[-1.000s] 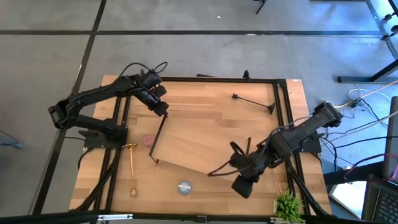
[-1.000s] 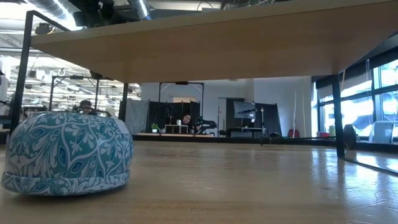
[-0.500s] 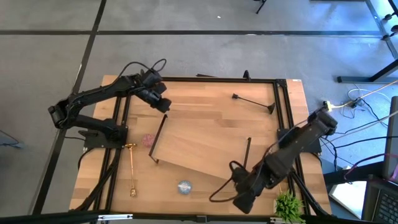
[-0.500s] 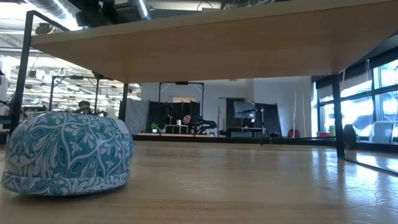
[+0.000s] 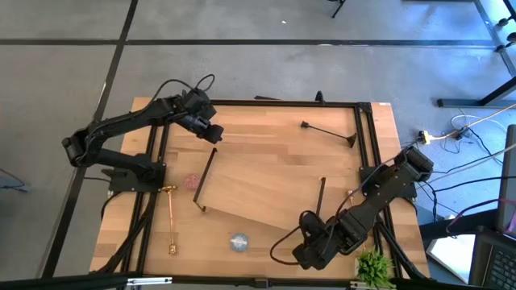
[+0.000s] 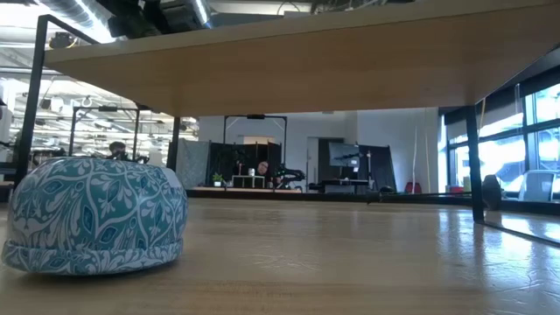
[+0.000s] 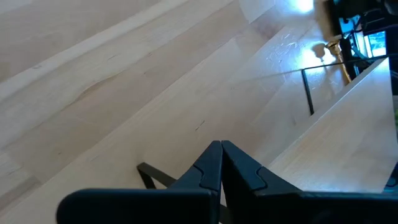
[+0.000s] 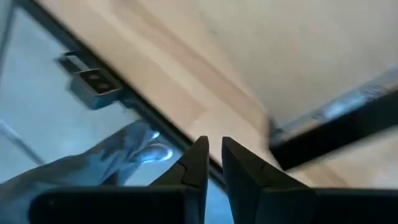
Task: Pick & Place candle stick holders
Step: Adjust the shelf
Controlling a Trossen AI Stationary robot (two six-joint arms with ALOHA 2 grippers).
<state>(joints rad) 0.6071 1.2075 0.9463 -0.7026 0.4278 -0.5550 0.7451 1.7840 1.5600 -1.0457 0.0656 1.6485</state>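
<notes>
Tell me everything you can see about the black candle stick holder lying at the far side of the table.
The black candle stick holder is a slim, dark, matte stem with a small foot at one end, which looks round, and a smaller flared tip at the other. It lies flat on its side on the wooden table, near the far right corner, foot end toward the black frame rail. Nothing grips it; both arms are away from it.

You've got the wooden board (image 5: 258, 181) raised on black legs mid-table at a slant, one candle stick holder (image 5: 329, 132) behind it near the back rail, another (image 5: 171, 217) off to its left, and a squat round (image 5: 239, 241) just in front
</notes>
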